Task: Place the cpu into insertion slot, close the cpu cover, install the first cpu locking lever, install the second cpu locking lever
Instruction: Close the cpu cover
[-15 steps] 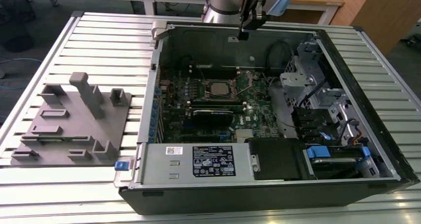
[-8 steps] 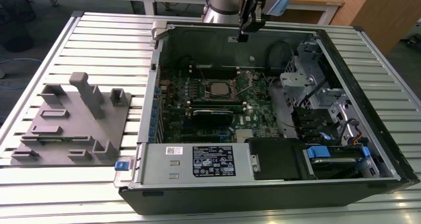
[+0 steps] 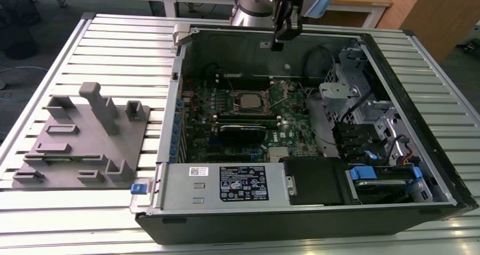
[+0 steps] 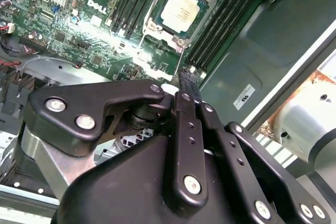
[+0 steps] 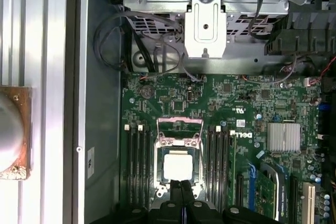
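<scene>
Cpu (image 5: 177, 165): seated flat in the insertion slot (image 4: 152, 27), silvery top facing up; near the middle of the board in the exterior view
Cpu cover (image 5: 180, 142): thin metal frame standing open at one side of the silvery top; cannot tell whether the locking levers are latched
Fixture (image 3: 78, 137): grey moulded block with upright posts; at the exterior view's left, just beside the case
Table (image 3: 67, 215): slatted metal; carries the fixture and the case
Case (image 3: 300, 227): open computer case lying on its side, interior facing up
Power supply (image 3: 225, 182): grey box with a label, along the case's near edge
Board (image 3: 202, 137): green circuit board on the case floor
Memory slots (image 5: 137, 166): long, black, narrow; in rows on both sides of the insertion slot
End effector (image 3: 276, 44): hangs over the far side of the case, raised well above the board and touching nothing; fingers pressed together with nothing between them
Drive cage (image 3: 375, 120): grey metal bays with cables; at the exterior view's right
</scene>
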`<act>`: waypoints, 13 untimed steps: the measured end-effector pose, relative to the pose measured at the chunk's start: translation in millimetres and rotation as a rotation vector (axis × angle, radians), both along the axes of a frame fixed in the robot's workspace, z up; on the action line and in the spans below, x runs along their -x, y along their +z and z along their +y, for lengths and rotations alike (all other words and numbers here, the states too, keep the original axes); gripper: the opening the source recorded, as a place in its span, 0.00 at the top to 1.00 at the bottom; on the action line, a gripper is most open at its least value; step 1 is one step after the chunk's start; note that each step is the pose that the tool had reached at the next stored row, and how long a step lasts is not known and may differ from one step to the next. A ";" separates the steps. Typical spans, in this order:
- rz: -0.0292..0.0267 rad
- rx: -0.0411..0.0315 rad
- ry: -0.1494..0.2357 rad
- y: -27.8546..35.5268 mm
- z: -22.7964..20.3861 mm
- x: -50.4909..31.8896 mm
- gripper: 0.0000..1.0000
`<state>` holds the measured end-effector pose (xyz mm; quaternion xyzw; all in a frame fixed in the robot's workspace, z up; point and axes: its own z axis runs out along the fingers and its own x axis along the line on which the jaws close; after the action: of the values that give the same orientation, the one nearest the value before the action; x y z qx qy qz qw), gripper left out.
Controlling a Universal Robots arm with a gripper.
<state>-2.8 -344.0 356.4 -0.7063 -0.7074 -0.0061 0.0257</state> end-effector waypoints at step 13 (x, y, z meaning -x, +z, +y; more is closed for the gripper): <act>-0.0039 -0.0053 0.000 -9.4 -2.6 0.0 0.89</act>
<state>-2.8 -346.6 347.0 -0.7062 -0.7075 -0.0094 0.0262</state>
